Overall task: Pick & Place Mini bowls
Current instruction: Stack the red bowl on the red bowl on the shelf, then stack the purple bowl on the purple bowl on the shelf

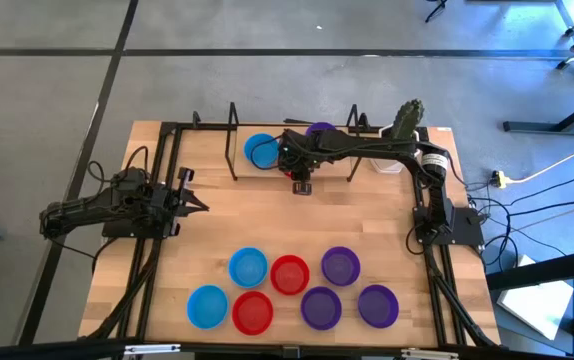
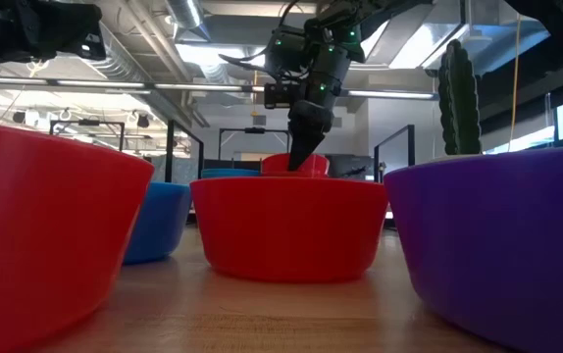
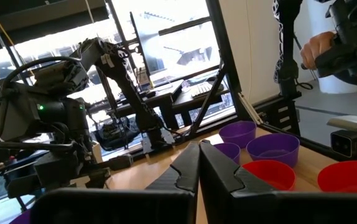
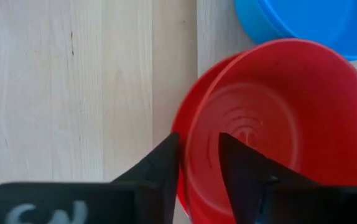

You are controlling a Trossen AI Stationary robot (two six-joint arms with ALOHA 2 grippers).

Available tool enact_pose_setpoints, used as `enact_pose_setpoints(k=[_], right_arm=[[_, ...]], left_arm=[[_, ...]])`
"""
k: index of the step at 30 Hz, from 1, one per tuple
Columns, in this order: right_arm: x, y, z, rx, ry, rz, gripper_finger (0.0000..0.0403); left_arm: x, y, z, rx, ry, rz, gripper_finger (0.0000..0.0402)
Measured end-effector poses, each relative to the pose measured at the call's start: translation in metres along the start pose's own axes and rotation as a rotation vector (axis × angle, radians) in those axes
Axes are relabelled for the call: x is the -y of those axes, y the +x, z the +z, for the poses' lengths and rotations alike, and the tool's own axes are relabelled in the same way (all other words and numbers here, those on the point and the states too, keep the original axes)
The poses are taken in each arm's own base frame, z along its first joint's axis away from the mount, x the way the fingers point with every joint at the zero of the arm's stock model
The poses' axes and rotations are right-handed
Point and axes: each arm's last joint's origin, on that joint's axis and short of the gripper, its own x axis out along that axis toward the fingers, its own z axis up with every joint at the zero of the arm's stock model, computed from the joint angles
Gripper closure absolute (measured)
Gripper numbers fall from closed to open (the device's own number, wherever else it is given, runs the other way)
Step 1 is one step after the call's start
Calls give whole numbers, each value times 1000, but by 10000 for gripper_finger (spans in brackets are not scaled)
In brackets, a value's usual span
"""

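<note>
A wooden worktop (image 1: pixel 297 240) seen from above, with two dark robot arms; the left arm rests at the left side, its left hand (image 1: pixel 195 203) clenched with nothing in it, fingertips meeting in its own wrist view; the right arm reaches across the far edge towards the middle, and the right hand (image 1: pixel 302 185) points down over a red mini bowl (image 4: pixel 259 130) that the arm mostly hides from above.

In the right wrist view the two dark fingers (image 4: pixel 157 171) straddle the rim of that red bowl, one outside the wall and one inside; a sliver of gap shows on each side of the rim, so the hand looks partly released rather than gripping, though I cannot tell whether a pad is touching the plastic; the bowl appears to sit tilted over another red bowl, just beside a blue mini bowl (image 1: pixel 260 151) at the far edge, with a purple mini bowl (image 1: pixel 320 129) behind the arm.

Nearer the front edge, seven more mini bowls (image 1: pixel 289 274) sit clustered in two loose rows: blue, red and purple; they are well apart from the far group; a cactus (image 1: pixel 403 122) stands at the far right corner.

The step in hand seems to be the setting-down of the red bowl onto the other red one; the next move likely calls for the fingers to spread clear of the rim, then a straight lift so the wall is not dragged; after that, a reach to the front cluster for another bowl.
</note>
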Motion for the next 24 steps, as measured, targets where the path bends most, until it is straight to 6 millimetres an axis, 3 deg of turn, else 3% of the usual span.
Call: enact_pose_setpoints(k=[11, 24], right_arm=[[4, -24, 13, 18, 23, -5, 214], [10, -38, 24, 71, 51, -78, 206]], left_arm=[[0, 0, 0, 0, -8, 0, 396], [0, 0, -1, -6, -11, -1, 397]])
